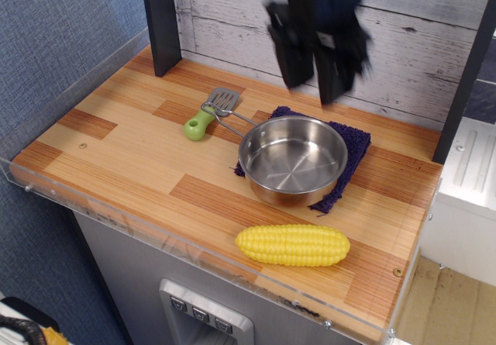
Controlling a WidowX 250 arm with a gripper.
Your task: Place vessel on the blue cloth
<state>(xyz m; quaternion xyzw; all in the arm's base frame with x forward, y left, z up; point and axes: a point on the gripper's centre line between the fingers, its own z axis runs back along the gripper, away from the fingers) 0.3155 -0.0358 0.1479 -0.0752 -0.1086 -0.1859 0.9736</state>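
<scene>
The shiny steel saucepan (293,160) sits upright on the dark purple towel (353,144), with its front left part overhanging the towel's edge. Its thin wire handle (226,114) points back left toward the spatula. My gripper (316,70) is raised above and behind the pan, blurred by motion. Its two dark fingers (288,54) stand apart with nothing between them. It touches neither pan nor towel.
A green-handled spatula (208,115) lies just left of the pan handle. A yellow corn cob (293,245) lies in front of the pan near the front edge. A dark post (160,21) stands at the back left. A clear rim (194,248) runs along the counter front.
</scene>
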